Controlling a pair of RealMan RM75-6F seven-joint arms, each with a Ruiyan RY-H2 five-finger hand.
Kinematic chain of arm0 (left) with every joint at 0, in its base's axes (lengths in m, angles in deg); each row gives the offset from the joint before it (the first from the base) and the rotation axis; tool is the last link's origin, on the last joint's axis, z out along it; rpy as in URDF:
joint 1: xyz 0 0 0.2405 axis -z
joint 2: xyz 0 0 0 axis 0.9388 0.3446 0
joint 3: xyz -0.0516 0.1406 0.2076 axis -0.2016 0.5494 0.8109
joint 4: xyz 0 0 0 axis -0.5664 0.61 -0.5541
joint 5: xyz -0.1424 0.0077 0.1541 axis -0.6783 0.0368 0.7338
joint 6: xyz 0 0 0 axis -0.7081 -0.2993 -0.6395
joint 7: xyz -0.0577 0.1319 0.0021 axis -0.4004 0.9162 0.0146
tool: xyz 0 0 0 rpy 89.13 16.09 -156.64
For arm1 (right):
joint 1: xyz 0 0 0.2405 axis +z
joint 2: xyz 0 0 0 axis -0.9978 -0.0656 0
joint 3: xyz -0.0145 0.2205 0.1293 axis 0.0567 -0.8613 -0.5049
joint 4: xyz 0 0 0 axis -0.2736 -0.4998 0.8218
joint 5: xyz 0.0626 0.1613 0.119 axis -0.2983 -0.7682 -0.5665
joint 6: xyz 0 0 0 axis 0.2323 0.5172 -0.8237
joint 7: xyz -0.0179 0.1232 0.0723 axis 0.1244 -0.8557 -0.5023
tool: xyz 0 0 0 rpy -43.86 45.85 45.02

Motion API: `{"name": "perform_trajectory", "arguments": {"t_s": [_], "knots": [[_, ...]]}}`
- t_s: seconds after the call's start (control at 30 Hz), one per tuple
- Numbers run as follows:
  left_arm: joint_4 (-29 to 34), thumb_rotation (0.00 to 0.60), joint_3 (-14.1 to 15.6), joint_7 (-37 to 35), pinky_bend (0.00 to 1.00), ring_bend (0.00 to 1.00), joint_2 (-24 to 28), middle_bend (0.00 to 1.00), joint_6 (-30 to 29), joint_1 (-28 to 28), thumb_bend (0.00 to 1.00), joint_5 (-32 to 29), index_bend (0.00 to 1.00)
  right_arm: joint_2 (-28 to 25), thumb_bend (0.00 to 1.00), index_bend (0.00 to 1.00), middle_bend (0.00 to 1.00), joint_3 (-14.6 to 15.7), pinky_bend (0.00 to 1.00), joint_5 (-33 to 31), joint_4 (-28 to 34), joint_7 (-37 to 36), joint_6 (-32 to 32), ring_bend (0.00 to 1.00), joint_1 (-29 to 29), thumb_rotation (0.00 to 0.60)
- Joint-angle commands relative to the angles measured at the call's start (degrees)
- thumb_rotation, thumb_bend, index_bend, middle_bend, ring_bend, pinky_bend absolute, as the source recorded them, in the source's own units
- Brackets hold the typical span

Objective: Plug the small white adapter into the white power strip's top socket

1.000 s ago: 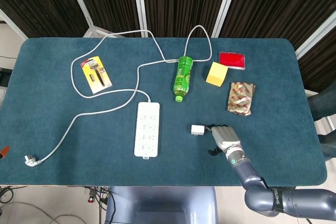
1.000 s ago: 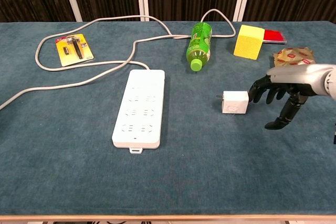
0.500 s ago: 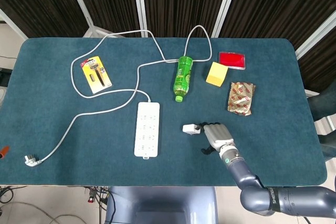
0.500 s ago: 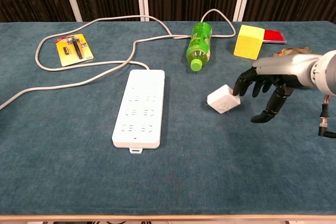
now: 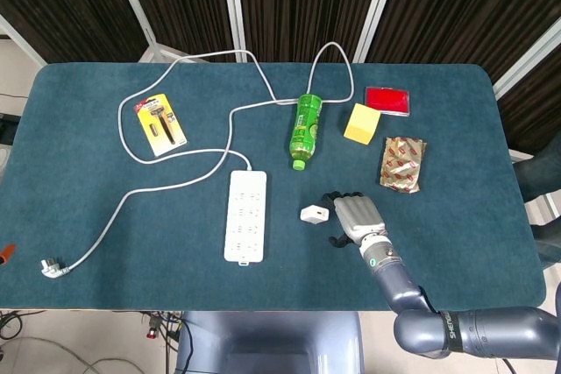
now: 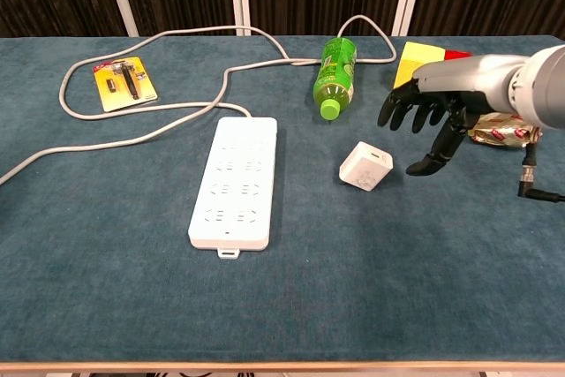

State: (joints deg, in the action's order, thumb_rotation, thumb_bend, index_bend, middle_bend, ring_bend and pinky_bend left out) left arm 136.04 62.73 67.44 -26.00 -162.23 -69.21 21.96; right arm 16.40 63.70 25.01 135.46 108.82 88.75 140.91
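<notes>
The small white adapter (image 5: 312,214) lay alone on the blue bench (image 5: 88,199) just right of centre in the head view, tipped onto one face with its prongs out of sight in the chest view. It sat between the white power strip (image 5: 245,215), which lay flat to its left, and the right hand (image 5: 354,217) to its right. That hand hovered just beside the adapter without touching it, its dark fingers (image 6: 399,113) spread apart and holding nothing. The left hand appeared in neither view. The strip's grey cable (image 5: 175,186) looped over the upper left of the bench and ended at a plug (image 5: 53,267) near the lower left edge. A green bottle (image 5: 305,129) lay above the adapter, with a yellow block (image 5: 361,123), a red case (image 5: 387,100) and a foil packet (image 5: 403,164) to the upper right. A yellow blister pack (image 5: 159,125) rested at the upper left.
</notes>
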Motion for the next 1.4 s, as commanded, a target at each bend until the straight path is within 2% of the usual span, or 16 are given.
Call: {"name": "perform_trajectory", "arguments": {"t_s": [0.03,0.23,0.47,0.63,0.8,0.93,1.2,1.4], "knots": [[0.04,0.600,0.01,0.00,0.00,0.00,-0.01,0.00,-0.11,-0.05,0.10,0.05,0.15,0.78,0.33,0.17,0.19,-0.22,0.18,1.16,-0.53,-1.08,0.19,0.20,-0.43,0.600],[0.25,0.600,-0.13,0.00,0.00,0.00,-0.07,0.00,-0.54,-0.28,0.10,-0.19,0.15,5.18,0.27,0.13,0.17,-1.70,0.15,0.39,-5.70,-3.01,1.07,0.16,-0.35,0.600],[0.15,0.600,-0.27,0.61,0.00,0.00,-0.30,0.00,-0.40,-0.11,0.10,-0.45,0.15,9.92,0.27,0.12,0.17,-2.23,0.15,-0.80,-9.63,-1.87,2.63,0.15,0.37,0.600],[0.17,0.600,-0.25,0.58,0.00,0.00,-0.24,0.00,-0.39,-0.15,0.10,-0.46,0.15,13.61,0.27,0.23,0.22,-3.50,0.15,-1.50,-12.76,-1.51,3.88,0.18,0.84,0.600],[0.40,0.600,-0.28,0.66,0.00,0.00,-0.19,0.00,-1.07,-0.44,0.10,-0.26,0.15,16.19,0.27,0.29,0.25,-4.08,0.15,-2.29,-16.09,-0.87,3.14,0.20,1.13,0.600],[0.37,0.600,-0.31,0.60,0.00,0.00,-0.14,0.00,-1.18,-0.55,0.10,-0.37,0.16,17.37,0.28,0.33,0.28,-4.03,0.15,-2.02,-17.93,-0.57,3.21,0.23,0.84,0.600],[0.43,0.600,-0.36,0.95,0.00,0.00,-0.24,0.00,-0.88,-0.39,0.10,-0.51,0.16,18.80,0.36,0.37,0.32,-4.06,0.15,-1.12,-19.92,-0.60,2.85,0.25,-0.27,0.600],[0.38,0.600,-0.38,1.11,0.00,0.00,-0.32,0.00,-0.94,-0.39,0.10,-0.51,0.16,19.41,0.37,0.41,0.36,-4.42,0.15,-0.82,-20.80,-0.44,2.21,0.29,-0.86,0.600]]}}
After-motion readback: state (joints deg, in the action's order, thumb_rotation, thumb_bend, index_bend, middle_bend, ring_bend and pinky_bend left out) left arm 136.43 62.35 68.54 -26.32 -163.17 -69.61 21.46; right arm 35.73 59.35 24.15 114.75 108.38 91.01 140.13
